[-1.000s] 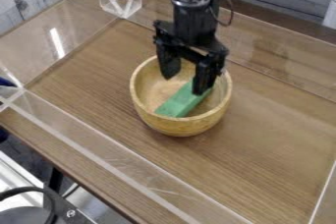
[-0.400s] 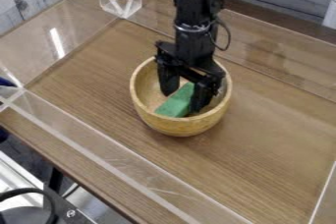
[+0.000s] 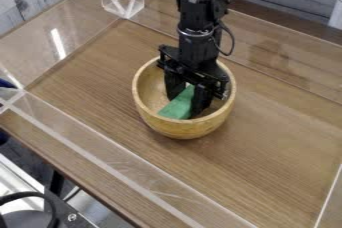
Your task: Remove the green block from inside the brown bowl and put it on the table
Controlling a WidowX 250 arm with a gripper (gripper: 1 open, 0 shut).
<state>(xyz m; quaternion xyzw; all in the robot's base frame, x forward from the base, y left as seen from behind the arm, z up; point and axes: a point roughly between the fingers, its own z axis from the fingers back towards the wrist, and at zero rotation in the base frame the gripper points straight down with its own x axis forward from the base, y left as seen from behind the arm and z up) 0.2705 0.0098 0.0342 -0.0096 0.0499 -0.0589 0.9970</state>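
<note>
The brown bowl (image 3: 144,102) sits mid-table on the wood-grain table (image 3: 267,157). The green block (image 3: 178,108) lies slanted inside it, its lower end showing at the bowl's floor. My gripper (image 3: 190,100) points straight down into the bowl, with one black finger on each side of the block. The fingers (image 3: 171,80) stand close to the block's sides. Whether they press on it does not show. The block's upper end is hidden behind the fingers.
Low clear acrylic walls (image 3: 80,122) border the table on all sides. A clear bracket (image 3: 124,0) stands at the far left corner. Bare tabletop surrounds the bowl, widest at the right and front.
The gripper has sunk deeper into the bowl around the block. Its fingers have drawn closer together since the earlier frames. Bowl and block have stayed put.
</note>
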